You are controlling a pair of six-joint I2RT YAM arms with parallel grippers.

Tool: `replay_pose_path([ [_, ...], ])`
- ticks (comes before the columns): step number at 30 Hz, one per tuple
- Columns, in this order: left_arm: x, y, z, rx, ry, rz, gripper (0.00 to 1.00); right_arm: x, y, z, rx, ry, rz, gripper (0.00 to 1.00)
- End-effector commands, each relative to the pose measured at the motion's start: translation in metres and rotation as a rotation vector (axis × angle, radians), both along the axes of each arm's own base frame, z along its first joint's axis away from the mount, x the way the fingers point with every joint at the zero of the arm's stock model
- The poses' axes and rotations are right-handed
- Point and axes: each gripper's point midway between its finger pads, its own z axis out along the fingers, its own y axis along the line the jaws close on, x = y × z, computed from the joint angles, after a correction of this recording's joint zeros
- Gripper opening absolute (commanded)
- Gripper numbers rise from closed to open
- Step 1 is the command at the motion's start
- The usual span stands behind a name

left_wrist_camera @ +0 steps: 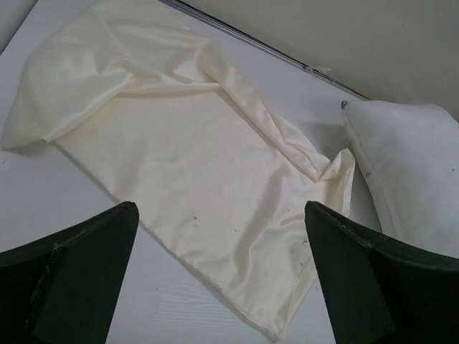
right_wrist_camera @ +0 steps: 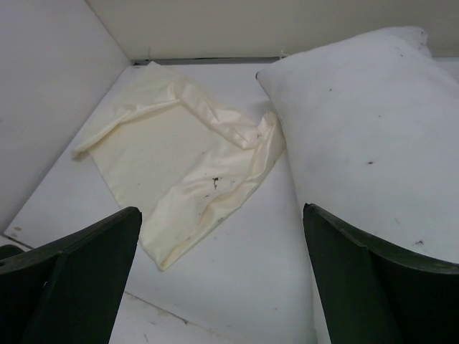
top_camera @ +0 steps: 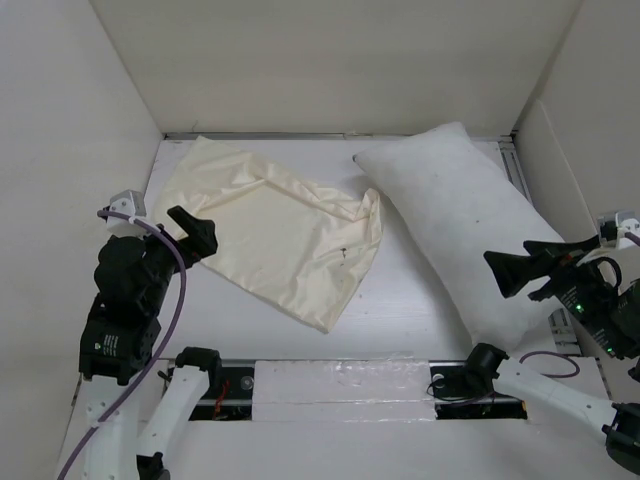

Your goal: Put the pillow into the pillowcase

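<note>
Nothing's been done yet: pillow [top_camera: 460, 225] is laid bare at 3 o'clock, pillowcase [top_camera: 270, 225] flat, empty at 10. Left tool [top_camera: 200, 238] & right tool [top_camera: 498, 275] are held spread, nothing gripped. Whole insertion's left.

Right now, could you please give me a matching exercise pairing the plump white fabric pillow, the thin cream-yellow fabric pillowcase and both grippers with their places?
1 pillow
2 pillowcase
3 left gripper
4 right gripper

A open, at the pillow's near end
B wrinkled, flat, on the left
C plump, diagonal, on the right
D open, by the pillowcase's left edge

Pairs: 1-C, 2-B, 3-D, 4-A
</note>
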Motion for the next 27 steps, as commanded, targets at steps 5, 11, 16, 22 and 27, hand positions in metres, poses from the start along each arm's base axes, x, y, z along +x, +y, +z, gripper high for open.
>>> replay_pose_path([
  [5, 0.007, -0.006, 0.004, 0.007, -0.032, -0.035, 1.00, -0.006, -0.017, 0.007, 0.044, -0.026, -0.042, 1.00],
  [11, 0.022, -0.017, -0.014, -0.011, 0.016, -0.076, 1.00, -0.008, -0.017, 0.012, 0.081, -0.065, -0.026, 1.00],
  [16, 0.048, -0.094, -0.065, -0.172, 0.147, -0.457, 1.00, 0.012, 0.006, -0.010, -0.004, 0.012, -0.036, 1.00],
  [22, 0.076, -0.103, -0.106, -0.218, 0.243, -0.455, 1.00, 0.050, 0.039, -0.047, -0.105, 0.112, -0.097, 1.00],
  [27, 0.115, -0.152, -0.136, -0.161, 0.358, -0.421, 1.00, 0.082, 0.077, -0.054, -0.093, 0.139, -0.104, 1.00],
])
